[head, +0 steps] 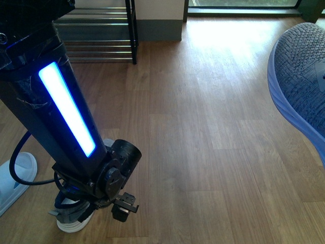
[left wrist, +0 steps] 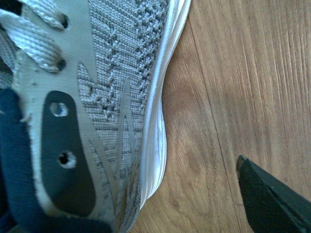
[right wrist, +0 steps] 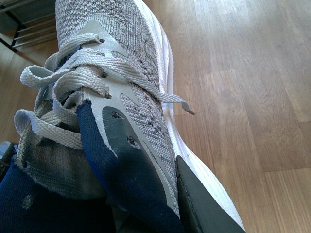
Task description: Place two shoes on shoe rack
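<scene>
Front view only: rack (head: pixel 96 35) upper left, wood floor (head: pixel 203 152). Right gripper (right wrist: pixel 155 165) clamps lifted shoe (right wrist: pixel 126 29); left gripper (left wrist: pixel 155 162) spread beside floor shoe (left wrist: pixel 121 73).

The floor (head: pixel 203 132) ahead of me is warm brown wood planking, its boards running away toward twelve o'clock. At about one o'clock a dark-framed window (head: pixel 244 4) comes down to floor level, and just below it a bright patch of light (head: pixel 228 38) washes the boards pale. At twelve o'clock a short stretch of wall (head: pixel 158 7) is light above a grey skirting band (head: pixel 160 29). At eleven o'clock stands the shoe rack (head: pixel 101 30), chrome rods between black uprights.
</scene>
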`<action>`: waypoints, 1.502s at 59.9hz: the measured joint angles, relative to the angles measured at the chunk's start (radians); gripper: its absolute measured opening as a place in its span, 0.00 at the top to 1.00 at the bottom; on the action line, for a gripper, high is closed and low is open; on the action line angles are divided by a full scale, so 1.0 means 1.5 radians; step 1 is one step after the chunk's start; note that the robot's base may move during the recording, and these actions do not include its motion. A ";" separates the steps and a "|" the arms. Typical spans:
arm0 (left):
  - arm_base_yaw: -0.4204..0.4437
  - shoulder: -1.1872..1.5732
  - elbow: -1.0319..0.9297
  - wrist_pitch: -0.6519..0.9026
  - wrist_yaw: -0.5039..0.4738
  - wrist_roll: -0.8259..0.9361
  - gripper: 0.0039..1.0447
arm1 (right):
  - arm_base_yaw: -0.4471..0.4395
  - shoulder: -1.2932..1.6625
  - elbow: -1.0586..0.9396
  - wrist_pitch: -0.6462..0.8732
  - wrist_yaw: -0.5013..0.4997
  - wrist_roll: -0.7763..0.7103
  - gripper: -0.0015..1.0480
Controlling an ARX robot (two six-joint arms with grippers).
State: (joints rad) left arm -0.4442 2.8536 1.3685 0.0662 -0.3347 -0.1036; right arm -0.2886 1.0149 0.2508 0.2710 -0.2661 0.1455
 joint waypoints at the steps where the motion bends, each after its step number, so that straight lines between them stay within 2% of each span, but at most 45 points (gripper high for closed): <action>1: 0.000 0.000 0.000 0.000 -0.001 -0.002 0.37 | 0.000 0.000 0.000 0.000 0.000 0.000 0.99; 29: 0.000 -0.030 -0.040 0.020 0.013 -0.031 0.99 | 0.000 0.000 0.000 0.000 0.000 0.000 0.99; 36: -0.004 -0.080 -0.082 0.040 0.042 -0.065 0.99 | 0.000 0.000 0.000 0.000 0.000 0.000 0.99; 45: -0.011 -0.174 -0.133 0.080 0.048 -0.096 0.99 | 0.000 0.000 0.000 0.000 0.000 0.000 0.99; 66: -0.015 -0.448 -0.298 0.186 0.001 -0.056 0.99 | 0.000 0.000 0.000 0.000 0.000 0.000 0.99; 77: -0.016 -0.648 -0.436 0.195 0.003 -0.051 0.99 | 0.000 0.000 0.000 0.000 0.000 0.000 0.99; 90: -0.025 -0.911 -0.562 0.135 -0.028 -0.061 0.99 | 0.000 0.000 0.000 0.000 0.000 0.000 0.99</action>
State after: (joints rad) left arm -0.4812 1.4868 0.5255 0.2691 -0.3775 -0.1947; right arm -0.2886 1.0149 0.2508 0.2710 -0.2661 0.1455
